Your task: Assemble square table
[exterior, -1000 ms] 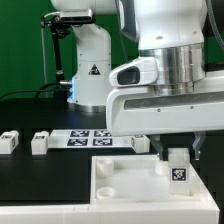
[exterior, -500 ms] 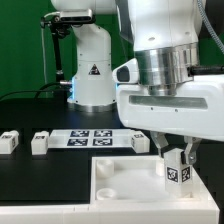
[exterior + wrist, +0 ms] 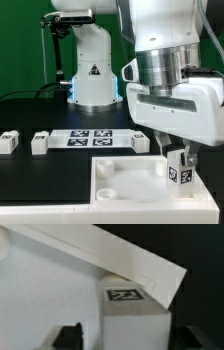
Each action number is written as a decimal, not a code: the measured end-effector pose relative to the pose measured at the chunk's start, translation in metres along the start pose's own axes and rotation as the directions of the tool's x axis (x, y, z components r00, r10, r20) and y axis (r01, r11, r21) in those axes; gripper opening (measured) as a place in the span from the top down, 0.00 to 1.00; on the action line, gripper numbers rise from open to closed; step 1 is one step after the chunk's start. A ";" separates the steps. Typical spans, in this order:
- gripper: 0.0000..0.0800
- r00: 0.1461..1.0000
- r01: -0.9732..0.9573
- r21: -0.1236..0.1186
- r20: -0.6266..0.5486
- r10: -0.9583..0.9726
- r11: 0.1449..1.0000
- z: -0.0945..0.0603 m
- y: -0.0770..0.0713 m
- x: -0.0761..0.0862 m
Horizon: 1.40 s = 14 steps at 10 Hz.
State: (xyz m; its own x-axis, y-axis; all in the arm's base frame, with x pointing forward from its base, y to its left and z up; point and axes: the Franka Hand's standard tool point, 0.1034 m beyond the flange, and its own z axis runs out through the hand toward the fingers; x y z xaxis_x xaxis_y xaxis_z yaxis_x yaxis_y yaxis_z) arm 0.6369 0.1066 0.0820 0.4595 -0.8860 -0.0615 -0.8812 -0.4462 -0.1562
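Arm (image 3: 165, 60): seen over the exterior view's right side.
Table top (image 3: 100, 172): laid flat at the front, rim upward.
Marker board (image 3: 90, 138): laid flat behind the table top.
Gripper (image 3: 178, 156): opening around the leg, one finger at each side.
Leg between the fingers: upright inside the table top's near corner, at the exterior view's right.
Loose legs (image 3: 9, 141) (image 3: 40, 143) (image 3: 141, 143): set beside the marker board, two at the exterior view's left, one at its right.
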 end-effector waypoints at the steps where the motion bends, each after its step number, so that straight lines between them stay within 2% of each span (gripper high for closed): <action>1: 0.34 0.999 0.047 0.001 0.001 -0.047 0.999 0.000 0.000 0.000; 2: 0.34 0.997 0.083 0.000 0.000 -0.083 0.997 0.000 0.000 0.000; 3: 0.22 0.983 0.185 0.000 0.000 -0.185 0.983 0.000 0.000 0.000; 6: 0.19 0.914 0.405 -0.002 -0.001 -0.405 0.914 0.000 0.000 0.000; 8: 0.19 0.732 0.681 -0.024 -0.006 -0.681 0.732 0.001 0.001 0.001; 10: 0.19 0.532 0.846 -0.038 -0.003 -0.847 0.532 0.002 -0.002 0.000; 12: 0.19 0.372 0.927 -0.052 0.008 -0.928 0.371 0.004 -0.003 -0.005; 13: 0.19 0.254 0.965 -0.067 0.028 -0.967 0.252 0.005 -0.003 -0.005; 14: 0.19 0.172 0.983 -0.072 0.031 -0.985 0.170 0.004 -0.004 -0.004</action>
State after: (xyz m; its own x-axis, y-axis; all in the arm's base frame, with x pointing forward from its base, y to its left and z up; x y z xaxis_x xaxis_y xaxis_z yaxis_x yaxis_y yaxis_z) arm 0.6387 0.1119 0.0790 0.9503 0.2904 0.1125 0.2939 -0.9557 -0.0159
